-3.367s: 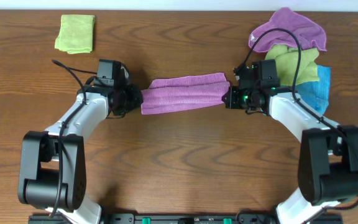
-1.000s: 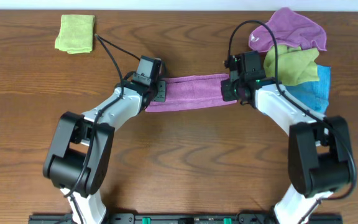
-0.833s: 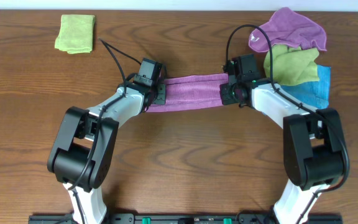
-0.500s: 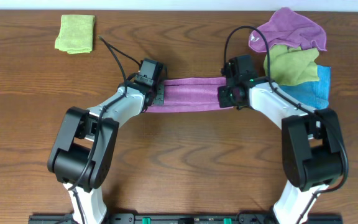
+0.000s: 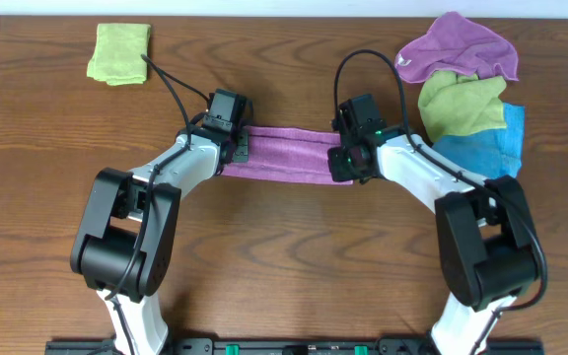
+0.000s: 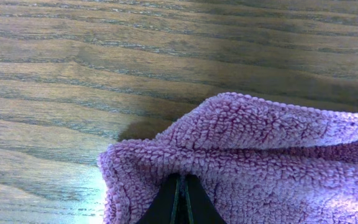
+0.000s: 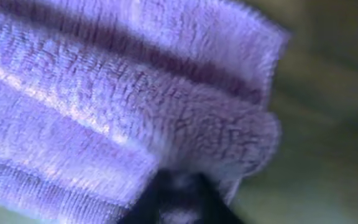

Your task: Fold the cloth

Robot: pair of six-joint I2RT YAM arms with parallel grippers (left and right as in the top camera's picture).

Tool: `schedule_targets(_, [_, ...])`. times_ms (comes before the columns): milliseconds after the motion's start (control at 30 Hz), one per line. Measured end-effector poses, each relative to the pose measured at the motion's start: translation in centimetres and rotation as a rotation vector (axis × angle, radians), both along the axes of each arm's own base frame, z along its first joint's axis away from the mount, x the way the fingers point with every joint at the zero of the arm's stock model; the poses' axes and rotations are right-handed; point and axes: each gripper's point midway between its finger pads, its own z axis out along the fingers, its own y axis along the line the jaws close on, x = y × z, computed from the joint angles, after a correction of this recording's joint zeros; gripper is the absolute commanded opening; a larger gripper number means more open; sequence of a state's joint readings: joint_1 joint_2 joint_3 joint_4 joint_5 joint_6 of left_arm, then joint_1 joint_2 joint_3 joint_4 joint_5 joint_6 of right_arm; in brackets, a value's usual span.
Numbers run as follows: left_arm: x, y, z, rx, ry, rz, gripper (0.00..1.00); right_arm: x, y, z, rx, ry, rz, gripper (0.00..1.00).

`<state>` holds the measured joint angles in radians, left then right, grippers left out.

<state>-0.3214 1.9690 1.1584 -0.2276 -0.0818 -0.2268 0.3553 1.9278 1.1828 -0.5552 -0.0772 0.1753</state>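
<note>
The whole scene was a dark wood-grain table [image 5: 284, 266], with only a thin pale strip along the far edge showing anything of the room. A folded yellow-green cloth [image 5: 119, 53] sat at the far left corner, well away from the action.

Moving right, the left gripper [image 5: 237, 148] had its fingers pinched tight together on the left end of the cloth [image 5: 284, 154]. The cloth lay mid-table as a long, narrow pinkish-purple band stretched between the two arms. The right gripper [image 5: 339, 163] was at the band's right end, right up against the fabric. Its wrist view was so blurry you couldn't tell how far its fingers were parted or whether they really had hold of it.

At the far right was a loose pile: a lilac-purple cloth [image 5: 461, 44] at the back, an olive-green cloth [image 5: 461, 101] on top in the middle, and a bright blue cloth [image 5: 491, 146] poking out underneath.

Compared with a few seconds back, both grippers had come inward, so the band looked shorter. In the last half second the right one slid further left. The pile and the folded cloth hadn't budged.
</note>
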Motion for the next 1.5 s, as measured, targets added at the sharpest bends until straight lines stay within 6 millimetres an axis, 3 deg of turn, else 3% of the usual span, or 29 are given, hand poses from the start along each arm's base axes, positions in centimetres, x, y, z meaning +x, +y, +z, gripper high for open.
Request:
schedule_targets(100, [-0.1,0.0,0.0,-0.001,0.004,-0.001,0.06,-1.0,-1.0,2.7,-0.006,0.002,-0.003,0.72])
schedule_targets(233, [-0.4,0.0,-0.1,-0.005,0.020,0.005,0.06,-0.1,-3.3,8.7,0.003,-0.125,-0.047,0.76])
schedule_targets(333, [-0.5,-0.1,-0.1,-0.020,0.028,0.015,0.06,0.4,-6.3,13.7,0.044,-0.231,-0.106,0.79])
schedule_targets(433, [-0.5,-0.1,-0.1,-0.035,0.032,0.033,0.06,0.7,-9.2,15.3,0.129,-0.272,-0.143,0.79])
schedule_targets(533, [-0.5,-0.1,-0.1,-0.041,0.033,0.042,0.06,0.7,-9.7,13.5,0.266,-0.266,-0.136,0.83])
schedule_targets(600, [-0.5,-0.1,-0.1,-0.044,0.033,0.048,0.06,-0.6,-8.4,10.7,0.386,-0.206,-0.106,0.84])
schedule_targets(633, [-0.5,-0.1,-0.1,-0.044,0.034,0.048,0.06,-2.3,-6.9,8.7,0.472,-0.132,-0.082,0.84])
schedule_targets(800, [-0.5,-0.1,-0.1,-0.045,0.034,0.049,0.06,-3.8,-4.3,7.2,0.594,-0.053,-0.028,0.84])
schedule_targets(1267, [-0.5,-0.1,-0.1,-0.045,0.033,0.049,0.06,-1.0,-3.0,2.1,0.707,-0.032,-0.038,0.85])
schedule_targets(1500, [-0.4,-0.1,-0.1,-0.046,0.030,0.049,0.06,0.4,-2.3,1.9,0.773,-0.045,-0.060,0.82])
